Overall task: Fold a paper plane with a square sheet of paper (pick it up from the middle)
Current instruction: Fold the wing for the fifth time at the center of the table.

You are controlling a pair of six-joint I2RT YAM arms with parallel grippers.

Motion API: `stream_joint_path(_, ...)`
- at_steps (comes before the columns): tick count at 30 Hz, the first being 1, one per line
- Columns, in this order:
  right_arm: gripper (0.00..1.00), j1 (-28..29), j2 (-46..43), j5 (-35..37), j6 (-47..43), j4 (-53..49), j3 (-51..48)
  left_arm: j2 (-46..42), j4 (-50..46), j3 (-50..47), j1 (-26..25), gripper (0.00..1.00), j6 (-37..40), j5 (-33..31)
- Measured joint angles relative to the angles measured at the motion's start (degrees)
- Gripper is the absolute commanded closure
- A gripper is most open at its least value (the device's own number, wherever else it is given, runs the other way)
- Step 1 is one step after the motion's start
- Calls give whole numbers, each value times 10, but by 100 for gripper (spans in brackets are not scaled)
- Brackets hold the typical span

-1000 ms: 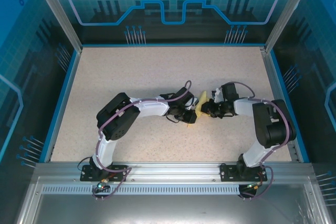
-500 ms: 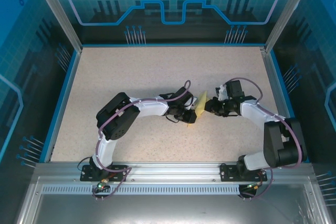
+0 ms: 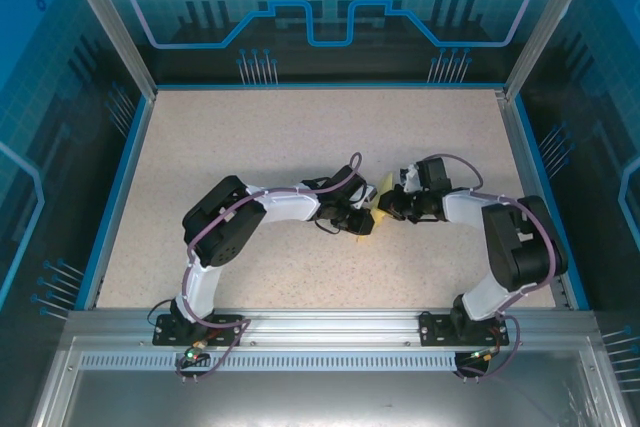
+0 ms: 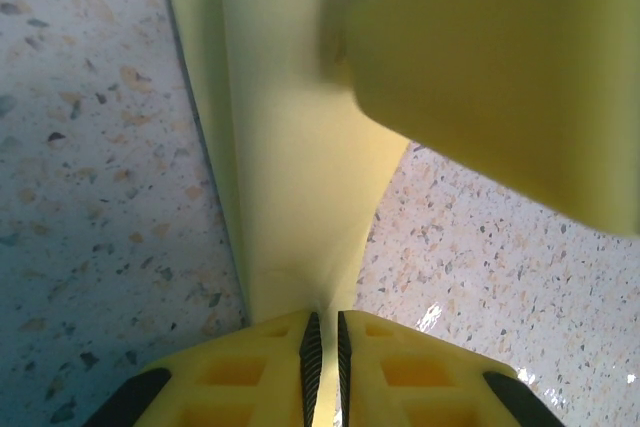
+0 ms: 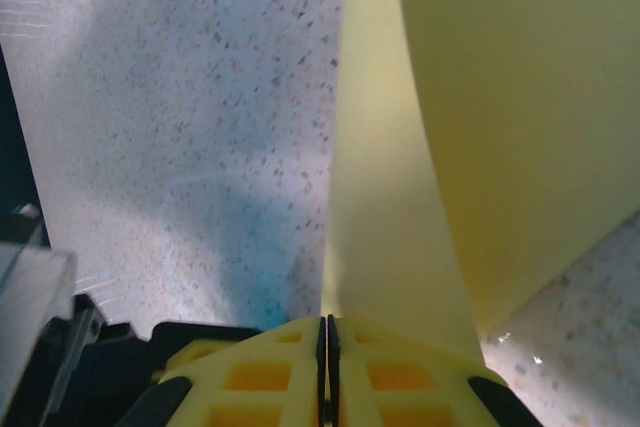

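Desk [image 3: 250,137]: speckled beige top with a blue rim, both arms reaching in to meet just right of its middle.
Sheet of paper [image 4: 290,147]: pale yellow and partly folded, it is held up between the two tools at mid-desk. One long panel runs away from each tool and a broad flap hangs to the right in both wrist views.
Left tool [image 4: 323,332]: closed on the paper's narrow end, with the sheet passing into the slit between the pads.
Right tool [image 5: 327,332]: pads pressed together, pinching a thin edge of the same sheet from the right side.
Handling: likely very light, limp and easily creased. It should sag wherever it is unsupported and could tear if the tools pull apart.
Where to hold: probably along the folded ridge, where doubled layers are stiffer, rather than on the loose flap.
Risk: smooth paper may slip out of a pinch this shallow.
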Motion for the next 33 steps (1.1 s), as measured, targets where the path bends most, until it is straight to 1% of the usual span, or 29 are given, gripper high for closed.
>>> stream_joint_path(5,89,0,28,0,3,23,1,-2,5,-4,0,83,0,0)
stream_joint_path(10,89,0,50,2,-1,25,7,-2,9,-6,1,82,0,3)
stream_joint_path(17,90,1,59,7,-23,3,21,-4,17,-11,4,80,-6,15)
stream_joint_path(21,91,3,60,11,-34,-5,25,-9,20,-14,4,76,-16,16)
stream_joint_path(24,91,3,61,12,-39,-5,25,-18,14,-16,8,75,-27,16)
stream_joint_path(29,91,3,61,12,-45,-5,25,-36,12,-17,16,76,-47,9)
stream_joint_path(33,91,3,62,11,-49,-5,25,-42,16,-17,19,81,-64,3)
